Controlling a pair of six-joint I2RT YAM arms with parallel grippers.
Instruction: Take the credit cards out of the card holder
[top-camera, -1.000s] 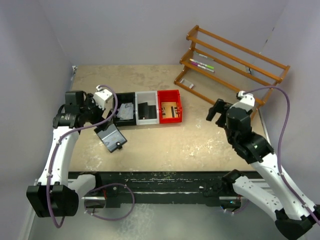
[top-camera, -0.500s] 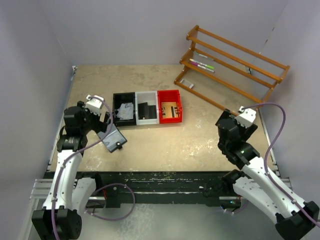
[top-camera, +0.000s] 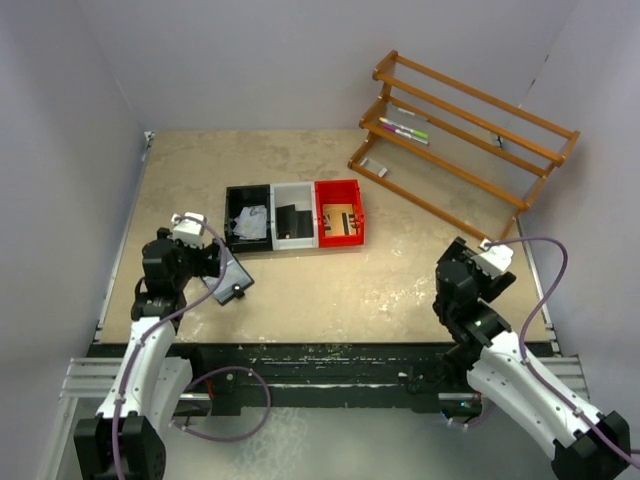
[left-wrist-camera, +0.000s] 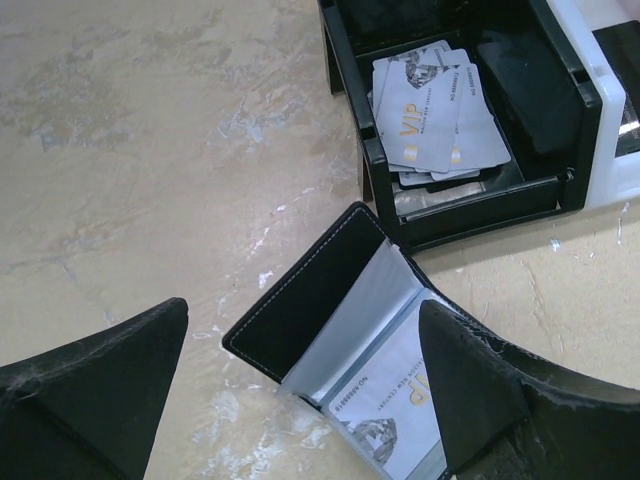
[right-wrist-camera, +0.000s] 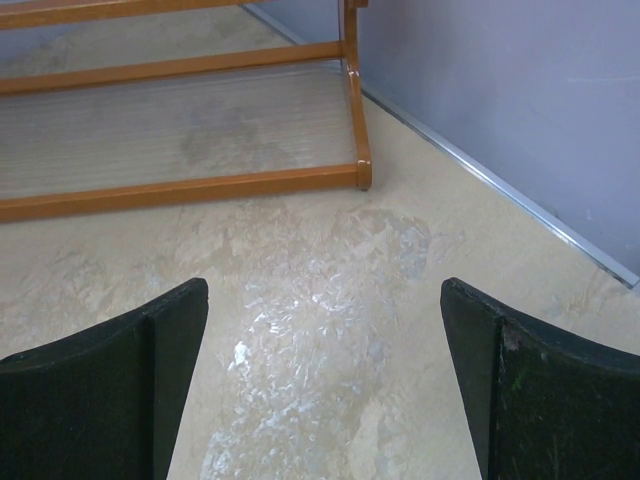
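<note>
Risk: card holder (left-wrist-camera: 285, 335) lies open just beside the black tray (left-wrist-camera: 372, 170), one credit card (left-wrist-camera: 400, 395) inside; left gripper (left-wrist-camera: 303, 312) over it & right gripper (right-wrist-camera: 325, 290) far from tray are spread, empty, so a pinch may drag the holder.

The black card holder (left-wrist-camera: 312, 312) is lying flat and open on the table (top-camera: 400, 290), left side, just near of the black tray (left-wrist-camera: 366, 165). It has white stitching round the edge and a clear sleeve inside. A fanned pile of grey credit cards (left-wrist-camera: 432, 112) with "VIP" on them sits in that tray. One more grey VIP card (left-wrist-camera: 392, 398) is tucked in the holder's sleeve.
</note>
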